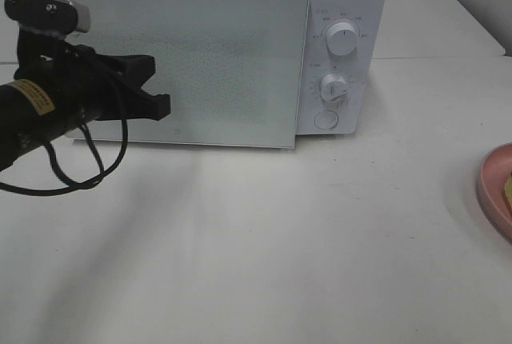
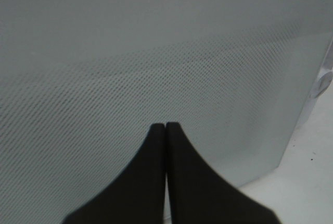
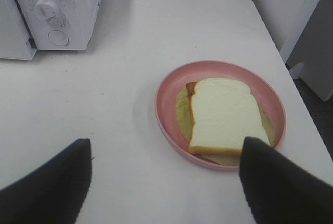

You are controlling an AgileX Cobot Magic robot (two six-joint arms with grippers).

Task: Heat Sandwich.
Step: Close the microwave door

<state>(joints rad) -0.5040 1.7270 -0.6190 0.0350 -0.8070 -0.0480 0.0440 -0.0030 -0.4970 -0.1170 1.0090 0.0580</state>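
The sandwich [image 3: 223,114], white bread over green lettuce and reddish filling, lies on a pink plate [image 3: 166,104] on the table. In the high view only the plate's edge [image 1: 494,188] shows at the far right. The white microwave [image 1: 344,0] stands at the back, and its grey door [image 1: 232,64] looks slightly ajar at the right edge. My left gripper [image 1: 164,106] is shut and empty, with its tips close against the door's front [image 2: 156,52]. My right gripper [image 3: 166,182] is open and empty, hovering just short of the plate. It is out of the high view.
The microwave panel has two knobs [image 1: 342,40] [image 1: 334,86] and a round button [image 1: 326,120]. The left arm's black cable [image 1: 76,176] hangs in a loop over the table. The table's right edge [image 3: 281,57] runs close to the right of the plate.
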